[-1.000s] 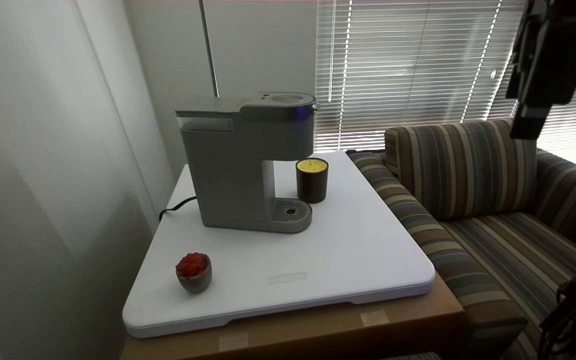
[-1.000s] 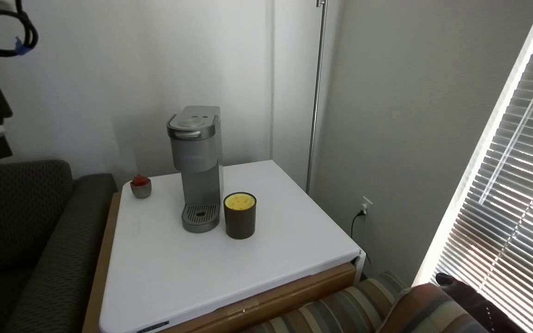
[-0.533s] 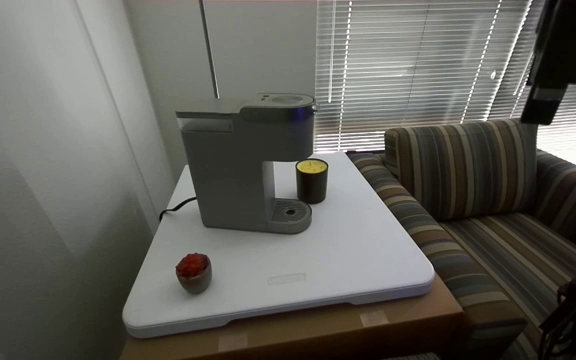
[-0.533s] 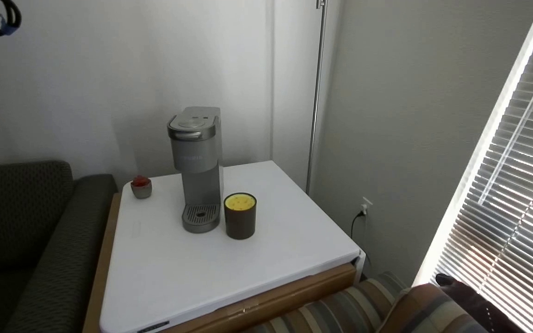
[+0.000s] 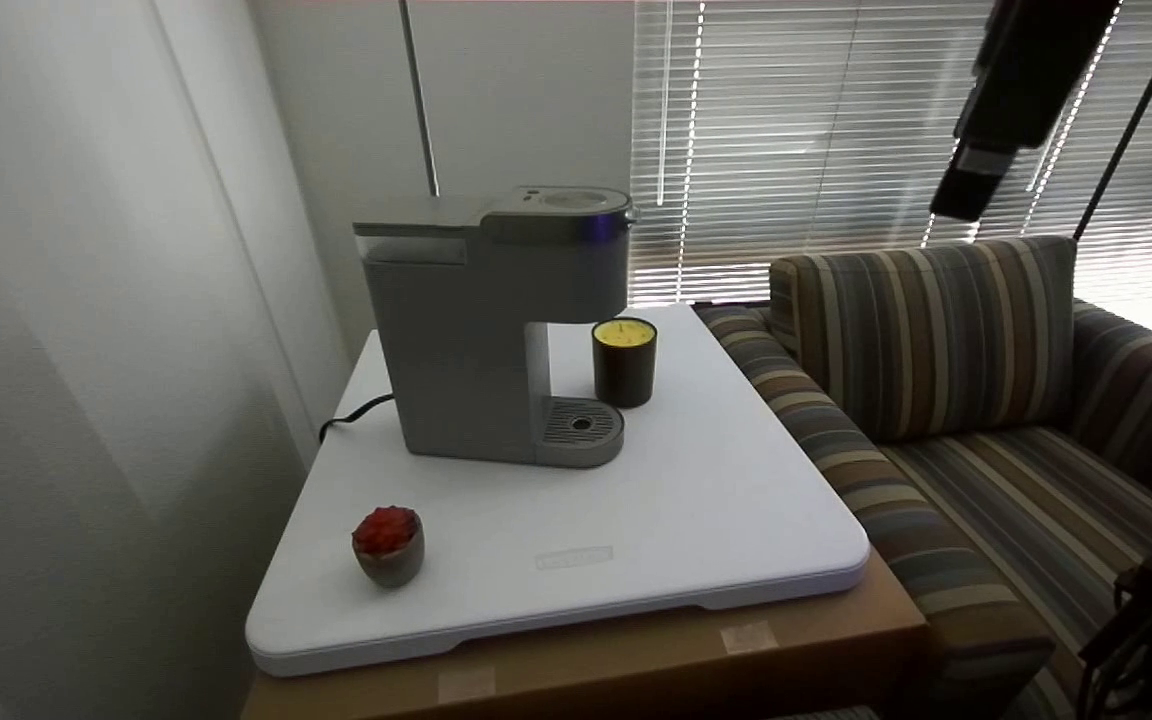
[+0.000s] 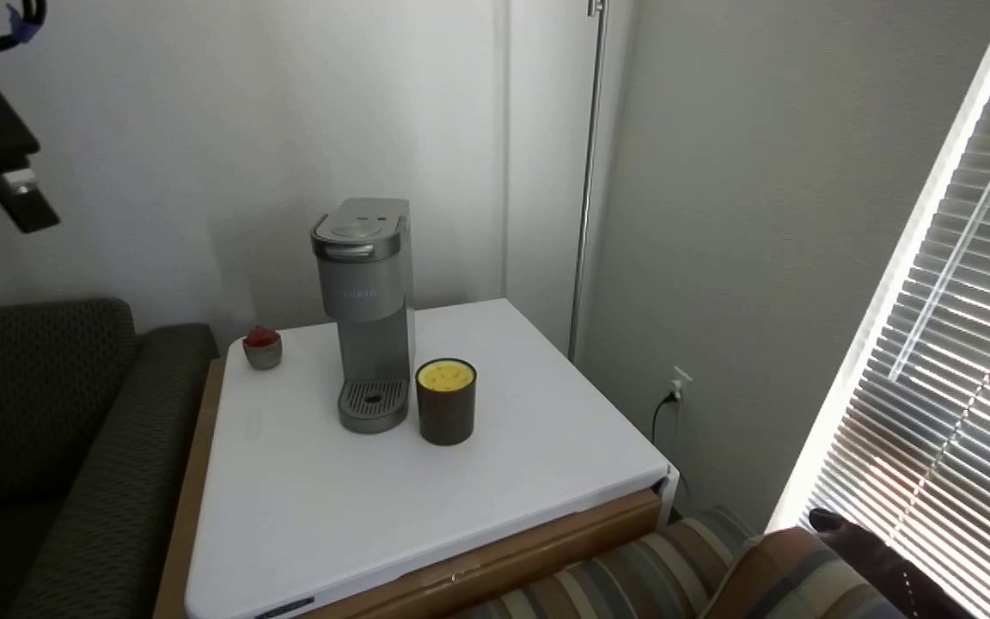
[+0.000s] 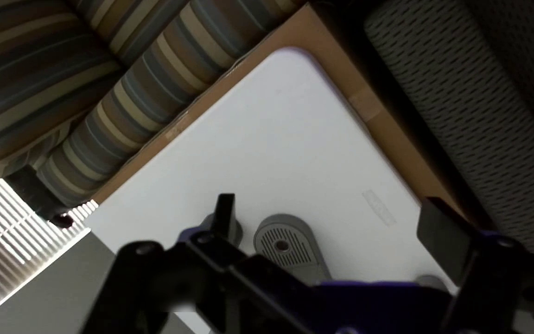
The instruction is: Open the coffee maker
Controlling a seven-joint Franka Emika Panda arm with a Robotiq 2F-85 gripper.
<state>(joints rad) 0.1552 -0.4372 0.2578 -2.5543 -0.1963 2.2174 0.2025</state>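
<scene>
On the worktop (image 5: 726, 510) the grey coffee maker (image 5: 466, 350) is standing, its lid (image 5: 556, 203) lying closed. The pincer (image 7: 327, 218) is hanging higher in both exterior views than earlier, its fingers (image 7: 442, 242) standing wide apart. A dark cup (image 6: 446, 417) is standing beside the coffee maker, whose front is showing lettering (image 6: 357, 293), too faint for reading, only in an exterior view.

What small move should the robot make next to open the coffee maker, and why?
Perhaps bring the open gripper toward the handle at the front of the coffee maker: its lid looks shut, and the gripper hangs in the air, apart from it.
</scene>
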